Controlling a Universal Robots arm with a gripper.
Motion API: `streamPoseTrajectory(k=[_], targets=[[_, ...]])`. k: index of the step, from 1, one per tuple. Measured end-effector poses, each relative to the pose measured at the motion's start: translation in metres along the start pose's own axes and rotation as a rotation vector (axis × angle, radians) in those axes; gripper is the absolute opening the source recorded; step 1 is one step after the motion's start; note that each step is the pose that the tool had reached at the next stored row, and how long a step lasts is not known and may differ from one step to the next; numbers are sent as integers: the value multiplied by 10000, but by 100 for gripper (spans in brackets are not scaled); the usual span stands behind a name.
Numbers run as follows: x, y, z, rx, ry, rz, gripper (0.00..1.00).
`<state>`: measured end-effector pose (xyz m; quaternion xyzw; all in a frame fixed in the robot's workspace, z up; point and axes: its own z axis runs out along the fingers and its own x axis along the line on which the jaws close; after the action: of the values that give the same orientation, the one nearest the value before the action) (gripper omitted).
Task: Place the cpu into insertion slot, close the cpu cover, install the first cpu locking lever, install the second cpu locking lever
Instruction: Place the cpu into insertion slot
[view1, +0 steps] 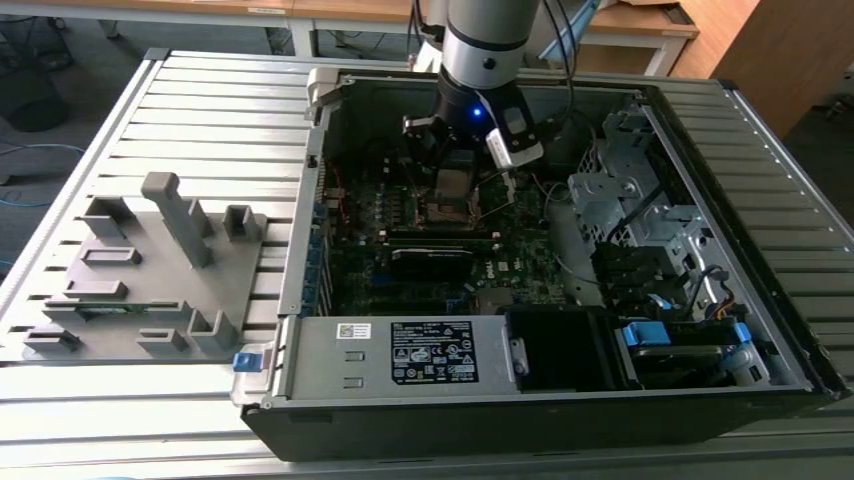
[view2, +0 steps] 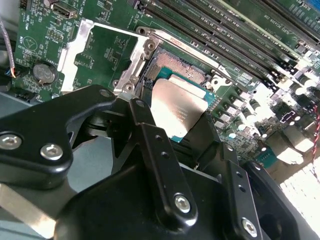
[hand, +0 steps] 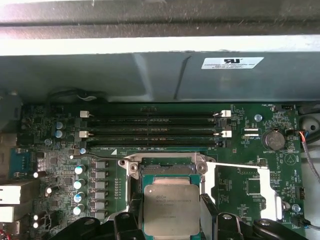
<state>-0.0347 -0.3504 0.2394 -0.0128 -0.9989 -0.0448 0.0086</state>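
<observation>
My gripper (hand: 171, 214) is shut on the cpu (hand: 171, 207), a flat square chip with a dull silver top, one black finger (hand: 134, 216) on each of two opposite edges. The chip hangs tilted just over the insertion slot (hand: 167, 171), covering its near part; whether it touches I cannot tell. In the second wrist view the cpu (view2: 180, 100) sits between the fingers in front of the slot (view2: 181, 74). The cpu cover (view2: 75, 47), a thin silvery frame, lies flipped open beside the slot, also seen as the cover (hand: 272, 192) in the first wrist view. From the exterior view the gripper (view1: 451, 192) is low inside the open computer case.
Long memory slots (hand: 150, 127) run just beyond the socket. The case wall (hand: 150, 75) rises behind them. A drive cage (view1: 627, 210) stands at the exterior view's right, a power supply (view1: 400, 355) at the front. A grey fixture block (view1: 147, 270) lies outside the case on the slatted table.
</observation>
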Motion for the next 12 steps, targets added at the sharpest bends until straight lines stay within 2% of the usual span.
streamPoseTrajectory(k=[9, 12], targets=[[0, -1, 10, 0, -1, 12, 54], [0, -2, 19, -7, -33, 377, 54]])
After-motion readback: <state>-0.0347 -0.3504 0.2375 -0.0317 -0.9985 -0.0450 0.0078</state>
